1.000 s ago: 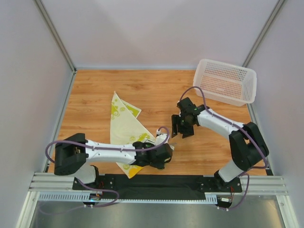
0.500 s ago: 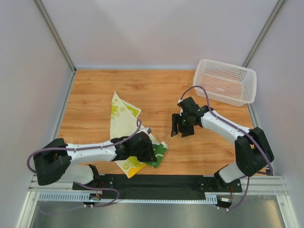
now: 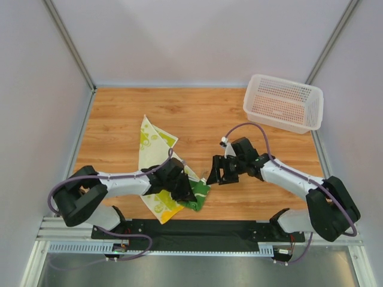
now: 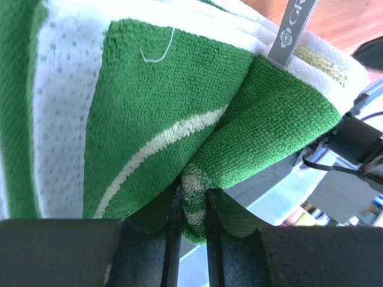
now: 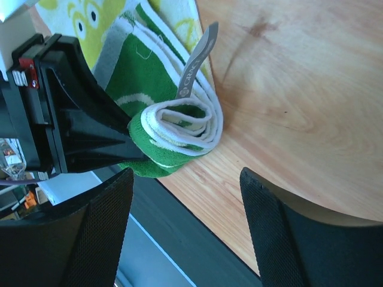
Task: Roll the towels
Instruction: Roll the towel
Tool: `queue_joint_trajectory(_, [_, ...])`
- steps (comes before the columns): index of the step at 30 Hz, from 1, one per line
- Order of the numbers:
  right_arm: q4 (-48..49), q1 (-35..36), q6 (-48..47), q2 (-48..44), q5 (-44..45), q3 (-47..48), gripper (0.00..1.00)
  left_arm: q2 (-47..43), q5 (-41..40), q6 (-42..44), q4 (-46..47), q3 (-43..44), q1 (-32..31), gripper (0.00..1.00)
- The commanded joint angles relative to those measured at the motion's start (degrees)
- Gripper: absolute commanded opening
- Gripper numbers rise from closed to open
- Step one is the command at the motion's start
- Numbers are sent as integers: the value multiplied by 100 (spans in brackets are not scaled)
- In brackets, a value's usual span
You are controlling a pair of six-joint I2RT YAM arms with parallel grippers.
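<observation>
green towel, rolled up, pinched in left gripper.

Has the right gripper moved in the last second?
Yes. The right gripper has shifted away from the white basket, down and left in the top view, closer to the green towel.

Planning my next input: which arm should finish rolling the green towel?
Left. The left gripper pinches the green towel at its rolled edge; the right gripper hangs open beside it, holding nothing.
</observation>
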Motion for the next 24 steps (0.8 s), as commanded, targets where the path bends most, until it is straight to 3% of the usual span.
queue_joint_trajectory(1, [969,222,288,49,-241,-258,73,268,259,-15,70,-114,96,26])
queue_joint_trajectory(10, [2199,724,711,902,119,-427,69,84,259,-138,-1,-316,202,29])
queue_joint_trajectory(15, [2420,873,711,1288,172,-356,64,-48,171,-138,-107,-474,272,29])
queue_joint_trajectory(18, [2569,926,728,1438,155,-339,53,-65,197,-138,-45,-588,316,29])
queue_joint_trajectory(19, [2613,944,746,1465,137,-338,43,-65,206,-146,-10,-632,325,29])
queue_joint_trajectory(22, [2666,979,807,1526,137,-295,28,-74,197,-103,-1,-694,334,29])
queue_joint_trajectory(24, [2562,988,816,1518,172,-251,23,-118,75,-42,-141,-677,334,31])
